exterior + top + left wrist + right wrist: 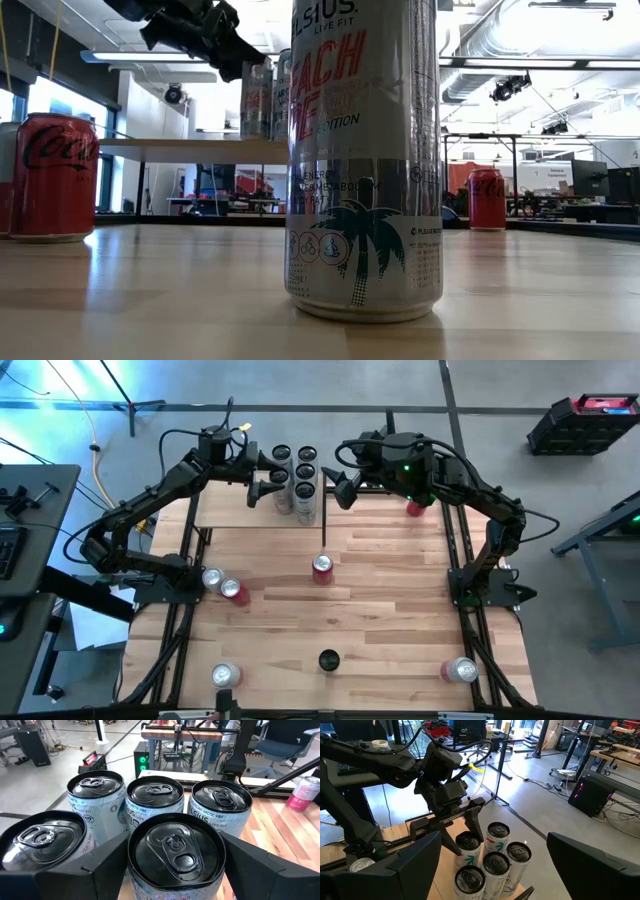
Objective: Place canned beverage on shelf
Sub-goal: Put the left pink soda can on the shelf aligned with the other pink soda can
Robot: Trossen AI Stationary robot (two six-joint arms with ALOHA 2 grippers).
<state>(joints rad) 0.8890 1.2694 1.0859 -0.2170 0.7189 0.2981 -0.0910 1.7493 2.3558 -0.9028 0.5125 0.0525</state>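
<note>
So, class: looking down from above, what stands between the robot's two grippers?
A cluster of tall cans on the shelf stands between the left gripper and the right gripper. The high view shows this, and the right wrist view confirms it.

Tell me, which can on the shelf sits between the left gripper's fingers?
The can nearest the left gripper, between its fingers. The other shelf cans stand behind it, untouched.
</note>
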